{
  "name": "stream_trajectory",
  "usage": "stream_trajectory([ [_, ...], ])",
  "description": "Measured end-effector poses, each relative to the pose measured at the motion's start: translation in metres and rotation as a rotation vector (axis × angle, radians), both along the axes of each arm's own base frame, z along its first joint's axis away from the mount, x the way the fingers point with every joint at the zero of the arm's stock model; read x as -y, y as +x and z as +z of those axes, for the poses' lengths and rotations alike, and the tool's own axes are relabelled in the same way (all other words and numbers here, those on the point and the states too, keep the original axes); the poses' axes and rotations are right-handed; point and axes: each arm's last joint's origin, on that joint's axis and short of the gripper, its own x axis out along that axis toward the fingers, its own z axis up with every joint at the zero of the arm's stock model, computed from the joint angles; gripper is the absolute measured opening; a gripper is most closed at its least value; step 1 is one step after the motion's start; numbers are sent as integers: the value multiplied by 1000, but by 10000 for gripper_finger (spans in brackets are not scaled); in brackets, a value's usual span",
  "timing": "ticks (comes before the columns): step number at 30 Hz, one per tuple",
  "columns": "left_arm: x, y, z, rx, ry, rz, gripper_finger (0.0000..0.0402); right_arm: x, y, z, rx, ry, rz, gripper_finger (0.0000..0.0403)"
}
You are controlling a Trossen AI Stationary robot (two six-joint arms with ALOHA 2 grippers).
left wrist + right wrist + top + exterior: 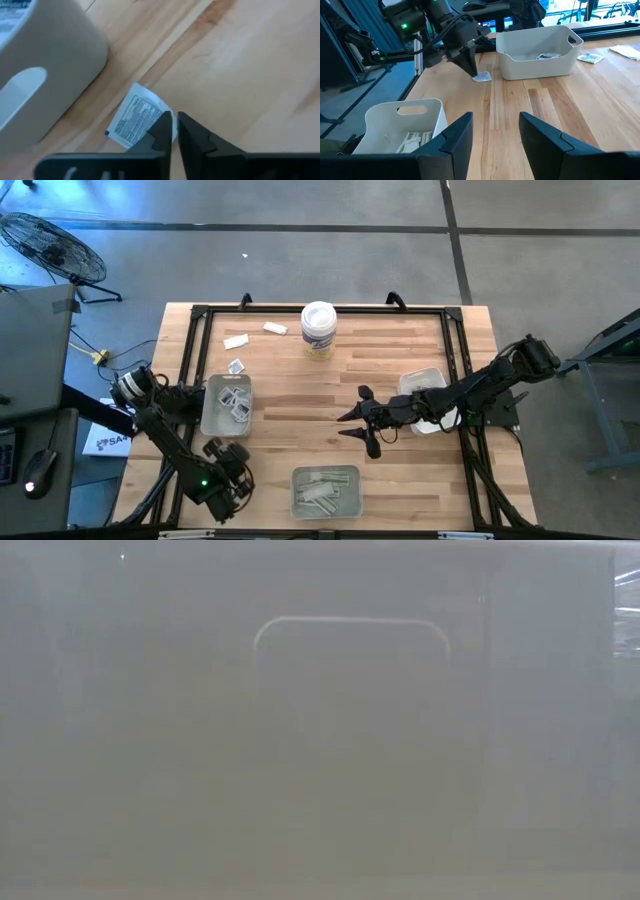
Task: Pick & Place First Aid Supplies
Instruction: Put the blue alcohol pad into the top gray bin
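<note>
While the left gripper (172,131) is being pinched nearly shut on the edge of a white packet (135,120) lying on the table just beside the tray (45,75), a slip-out is being risked, since only a corner is being caught.

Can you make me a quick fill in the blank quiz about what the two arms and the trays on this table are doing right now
1. The left gripper has its fingertips down at a small white ____ lying on the wood beside a tray.
2. The right gripper hangs over the table with its jaws ____.
3. The tray near the table's front edge holds narrow pale ____.
4. The white tub stands near the table's ____ edge.

Missing words: packet; open; strips; far
</note>
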Motion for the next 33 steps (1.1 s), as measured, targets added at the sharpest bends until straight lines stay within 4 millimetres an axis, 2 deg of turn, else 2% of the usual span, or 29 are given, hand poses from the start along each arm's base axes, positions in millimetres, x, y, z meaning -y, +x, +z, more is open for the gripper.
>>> stream_trajectory([
  [6, -2, -1, -7, 16, -29, 31, 91, 0, 0, 0, 0, 0, 0, 154],
  [10, -6, -5, -15, -15, -41, 58, 104, 0, 0, 0, 0, 0, 0, 154],
  [15, -11, -9, -22, -11, -52, 78, 79, 0, 0, 0, 0, 0, 0, 154],
  [21, -10, -7, -23, 16, -56, 56, 11, 0, 0, 0, 0, 0, 0, 154],
  [26, -9, -7, -23, 25, -58, 55, 8, 0, 0, 0, 0, 0, 1, 154],
  [30, -2, 0, -13, 47, -38, -28, 3, 0, 0, 0, 0, 0, 1, 154],
  [33, 6, 10, 11, 124, -43, -114, 3, 0, 0, 0, -1, 0, 1, 154],
])
